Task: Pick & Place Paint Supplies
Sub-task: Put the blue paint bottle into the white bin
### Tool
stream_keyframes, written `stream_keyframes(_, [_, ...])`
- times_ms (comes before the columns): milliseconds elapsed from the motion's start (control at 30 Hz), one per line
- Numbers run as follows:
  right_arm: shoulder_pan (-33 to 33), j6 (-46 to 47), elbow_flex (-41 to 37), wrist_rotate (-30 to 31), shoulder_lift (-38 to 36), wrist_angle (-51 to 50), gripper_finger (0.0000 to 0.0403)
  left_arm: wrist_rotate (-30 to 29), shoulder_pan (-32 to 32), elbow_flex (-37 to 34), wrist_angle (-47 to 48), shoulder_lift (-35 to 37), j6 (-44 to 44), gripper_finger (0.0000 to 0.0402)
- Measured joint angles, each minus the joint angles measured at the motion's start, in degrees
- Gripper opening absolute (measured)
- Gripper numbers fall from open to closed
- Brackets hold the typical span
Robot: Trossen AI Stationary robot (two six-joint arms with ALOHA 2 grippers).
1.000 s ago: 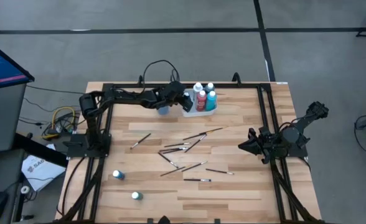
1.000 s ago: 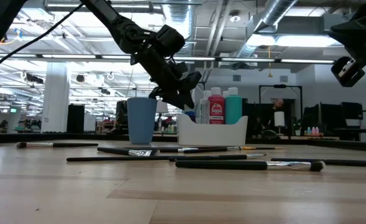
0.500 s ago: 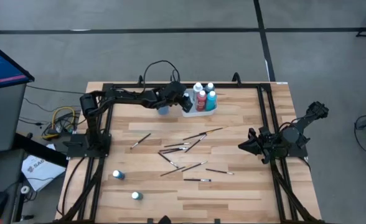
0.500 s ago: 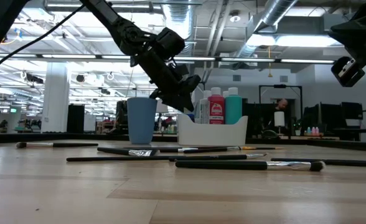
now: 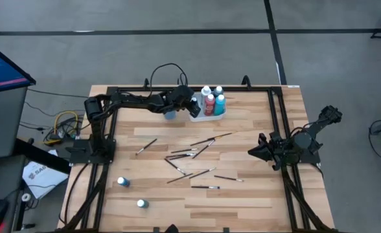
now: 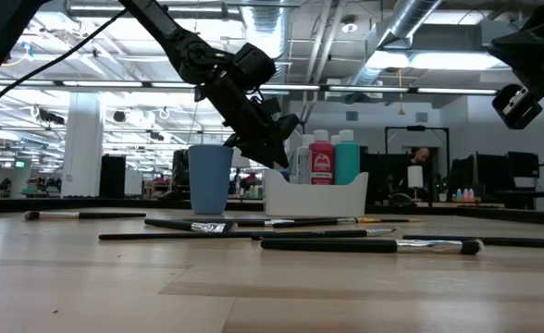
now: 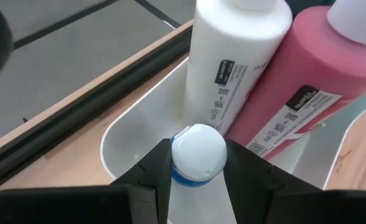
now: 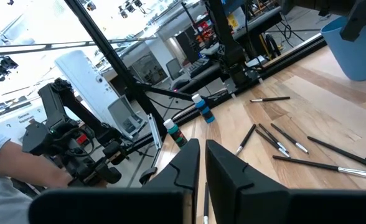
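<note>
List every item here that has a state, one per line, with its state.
Left pincer: shut on blue bottle, over the white tray.
Right pincer: shut, empty, waiting at the table's right.
White bottle, red bottle: upright in tray.
Blue cup: upright.
Paintbrushes: lying scattered.
Two bottles: upright, near edge.

Four cameras on my rig: one overhead, one at table level, one on each wrist.

My high view looks straight down on the whole table [image 5: 242,194] from far off. My low view faces level across the tabletop into the room. My left wrist view sits very near the tray [image 7: 139,130]. My right wrist view looks across the table. High and low views share the tray, cup [image 6: 210,178] and brushes [image 5: 190,154].
</note>
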State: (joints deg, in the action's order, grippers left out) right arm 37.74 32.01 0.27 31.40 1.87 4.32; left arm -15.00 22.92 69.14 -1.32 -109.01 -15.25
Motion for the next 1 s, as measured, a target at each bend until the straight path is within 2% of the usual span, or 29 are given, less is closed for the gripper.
stream_keyframes(400, [0.00, -0.01, 0.00, -0.01, -0.02, 0.01, 0.0021, -2.29, 0.26, 0.00, -0.09, 0.00, 0.00, 0.0191])
stream_keyframes(500, [0.00, -0.01, 0.00, -0.02, -0.01, -0.01, 0.0020, 0.51, 0.22, 0.00, -0.06, 0.05, 1.20, 0.0208])
stream_keyframes(600, [-0.01, -0.01, 0.00, -0.02, -0.01, 0.01, 0.0021, 2.91, -0.82, -0.03, 0.70, 1.90, 6.20, 0.0223])
stream_keyframes(800, [-0.01, 0.00, 0.01, -0.01, -0.01, 0.00, 0.0023, 2.87, -4.59, -0.02, 7.29, 10.91, 11.07, 0.0236])
stream_keyframes(1000, [-0.02, 0.00, 0.00, -0.02, 0.00, -0.01, 0.0024, 4.41, -10.81, 0.04, 22.97, 26.16, 12.41, 0.0233])
